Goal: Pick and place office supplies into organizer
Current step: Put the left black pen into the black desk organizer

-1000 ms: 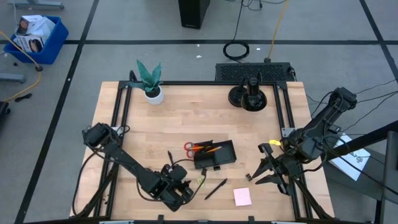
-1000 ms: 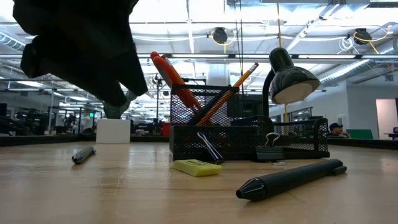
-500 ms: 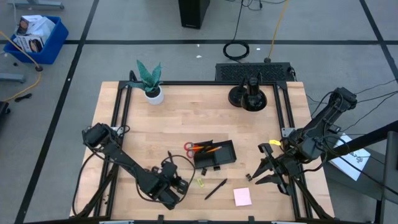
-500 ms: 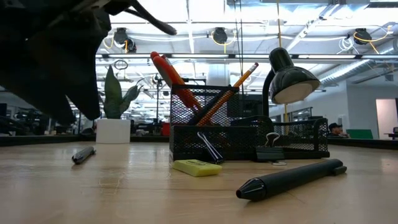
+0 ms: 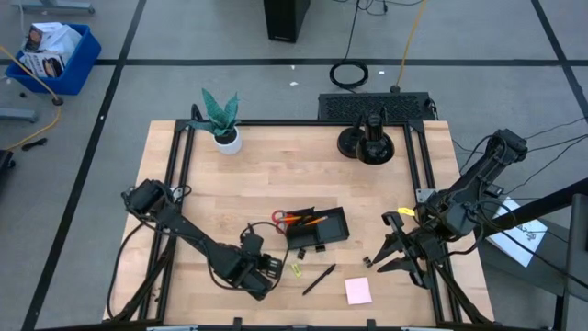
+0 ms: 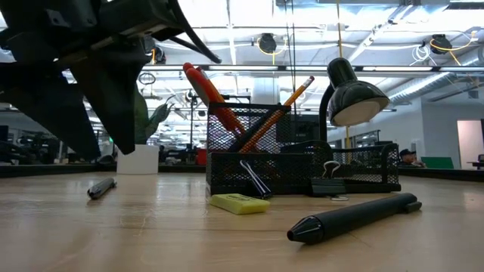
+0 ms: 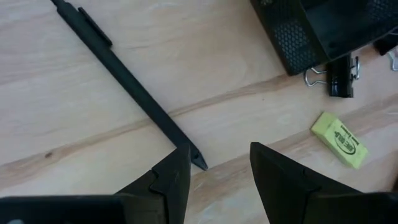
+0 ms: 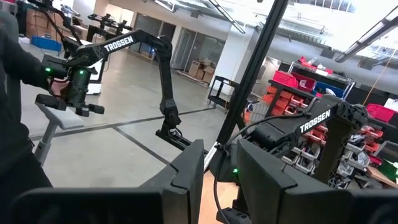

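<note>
The black mesh organizer [image 5: 319, 228] stands mid-table with red-handled scissors [image 6: 209, 88] and an orange pencil [image 6: 290, 95] upright in it. A slim black pen [image 7: 127, 78] lies on the wood left of it. My left gripper [image 7: 219, 177] hovers open over that pen's tip, pointing steeply down, its fingers clear of the table. On the table also lie a yellow-green eraser [image 7: 339, 139], a black clip [image 7: 339, 77], a second pen [image 5: 319, 279] and a pink sticky-note pad [image 5: 358, 291]. My right gripper [image 8: 221, 180] waits open and raised at the table's right edge.
A potted plant [image 5: 221, 119] stands at the far left corner. A black desk lamp [image 5: 367, 142] stands at the far right. Bare wood lies between these and the organizer. A black rail [image 5: 175, 184] frames the table.
My left gripper has rolled about its own pointing line and drifted a little toward the table's left edge, coming over the left pen's tip. Its fingers have stayed open. Nothing on the table has moved.
</note>
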Motion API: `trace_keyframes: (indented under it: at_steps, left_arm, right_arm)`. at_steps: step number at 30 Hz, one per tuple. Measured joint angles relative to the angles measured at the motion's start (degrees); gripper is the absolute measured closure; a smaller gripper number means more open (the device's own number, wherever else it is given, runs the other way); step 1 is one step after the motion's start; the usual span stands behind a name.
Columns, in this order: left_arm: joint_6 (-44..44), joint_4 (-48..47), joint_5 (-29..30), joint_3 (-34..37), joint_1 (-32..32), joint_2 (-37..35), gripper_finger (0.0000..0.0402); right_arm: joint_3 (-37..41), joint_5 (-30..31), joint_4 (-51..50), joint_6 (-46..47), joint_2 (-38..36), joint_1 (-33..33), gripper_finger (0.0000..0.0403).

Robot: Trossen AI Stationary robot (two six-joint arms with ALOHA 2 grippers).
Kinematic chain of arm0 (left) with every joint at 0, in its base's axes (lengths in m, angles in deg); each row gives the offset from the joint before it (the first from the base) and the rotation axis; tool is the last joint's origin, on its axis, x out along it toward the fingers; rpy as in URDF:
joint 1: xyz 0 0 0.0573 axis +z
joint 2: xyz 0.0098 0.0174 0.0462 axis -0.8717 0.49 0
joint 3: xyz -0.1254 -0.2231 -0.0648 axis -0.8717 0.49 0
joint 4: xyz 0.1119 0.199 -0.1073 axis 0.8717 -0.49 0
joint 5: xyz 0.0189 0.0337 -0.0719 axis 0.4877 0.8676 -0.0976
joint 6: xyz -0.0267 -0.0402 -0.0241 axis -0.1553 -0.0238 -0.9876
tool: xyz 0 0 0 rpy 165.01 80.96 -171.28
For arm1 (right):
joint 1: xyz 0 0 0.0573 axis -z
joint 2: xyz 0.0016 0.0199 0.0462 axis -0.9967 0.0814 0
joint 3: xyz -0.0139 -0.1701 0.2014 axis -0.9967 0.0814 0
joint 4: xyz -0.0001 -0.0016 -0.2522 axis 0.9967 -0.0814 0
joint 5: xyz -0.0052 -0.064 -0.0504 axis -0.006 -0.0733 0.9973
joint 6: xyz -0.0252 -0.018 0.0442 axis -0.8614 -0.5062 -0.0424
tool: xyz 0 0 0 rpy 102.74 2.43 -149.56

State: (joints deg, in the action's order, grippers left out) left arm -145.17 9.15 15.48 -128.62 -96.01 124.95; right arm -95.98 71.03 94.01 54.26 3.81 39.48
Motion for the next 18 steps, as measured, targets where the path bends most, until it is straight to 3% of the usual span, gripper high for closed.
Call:
trace_keyframes:
  at_steps: [10,18]
  left_arm:
    - [0.2,-1.2,0.4,0.0,-0.8,0.0,0.0231]
    - [-4.7,-1.8,-0.3,1.0,-0.5,0.5,0.0231]
  right_arm:
    - [0.0,0.0,0.0,-0.2,0.0,0.0,0.0314]
    - [0.0,0.0,0.0,-0.2,0.0,0.0,0.0314]
